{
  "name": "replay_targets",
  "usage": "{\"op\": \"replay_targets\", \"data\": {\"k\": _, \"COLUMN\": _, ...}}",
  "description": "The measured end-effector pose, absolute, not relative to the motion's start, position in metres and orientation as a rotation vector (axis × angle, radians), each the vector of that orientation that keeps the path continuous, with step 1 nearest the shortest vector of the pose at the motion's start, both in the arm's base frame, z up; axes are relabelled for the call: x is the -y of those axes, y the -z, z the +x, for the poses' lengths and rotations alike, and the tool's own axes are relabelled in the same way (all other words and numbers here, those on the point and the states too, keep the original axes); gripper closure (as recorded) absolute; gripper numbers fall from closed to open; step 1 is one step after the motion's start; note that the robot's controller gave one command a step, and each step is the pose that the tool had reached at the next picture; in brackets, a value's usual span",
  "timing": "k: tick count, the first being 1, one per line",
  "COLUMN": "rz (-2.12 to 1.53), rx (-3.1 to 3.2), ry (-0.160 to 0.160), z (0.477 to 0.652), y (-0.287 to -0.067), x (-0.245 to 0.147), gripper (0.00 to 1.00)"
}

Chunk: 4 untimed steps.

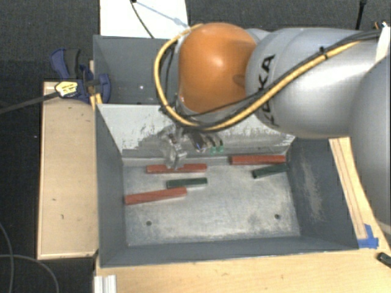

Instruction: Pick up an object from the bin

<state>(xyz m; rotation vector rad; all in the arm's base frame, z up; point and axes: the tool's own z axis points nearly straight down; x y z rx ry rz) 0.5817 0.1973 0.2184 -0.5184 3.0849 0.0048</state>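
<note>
One camera looks down on the grey metal bin [244, 215] from above, tilted somewhat from the near side, so the far wall shows as a slope and the floor lies open. It sits fairly near; the bin spans most of the view. The arm [324, 84] enters from the right, looming large.

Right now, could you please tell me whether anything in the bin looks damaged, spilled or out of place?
Nothing is broken or spilled. Three red sticks and two dark green sticks lie flat on the bin floor, loosely scattered at slight angles. The only oddity is pale scuffing on the back wall, likely wear.
</note>
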Motion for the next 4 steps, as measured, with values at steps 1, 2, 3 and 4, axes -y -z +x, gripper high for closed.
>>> {"op": "replay_targets", "data": {"k": 1, "rz": -0.812, "rx": -3.038, "ry": -0.002, "z": 0.495, "y": -0.176, "x": -0.229, "gripper": 1.00}}
{"op": "replay_targets", "data": {"k": 2, "rz": -0.800, "rx": -3.037, "ry": -0.002, "z": 0.498, "y": -0.177, "x": -0.228, "gripper": 0.00}}
{"op": "replay_targets", "data": {"k": 3, "rz": -1.020, "rx": -2.971, "ry": -0.001, "z": 0.567, "y": -0.068, "x": -0.228, "gripper": 0.00}}
{"op": "replay_targets", "data": {"k": 4, "rz": -1.012, "rx": -2.969, "ry": -0.003, "z": 0.567, "y": -0.072, "x": -0.230, "gripper": 1.00}}
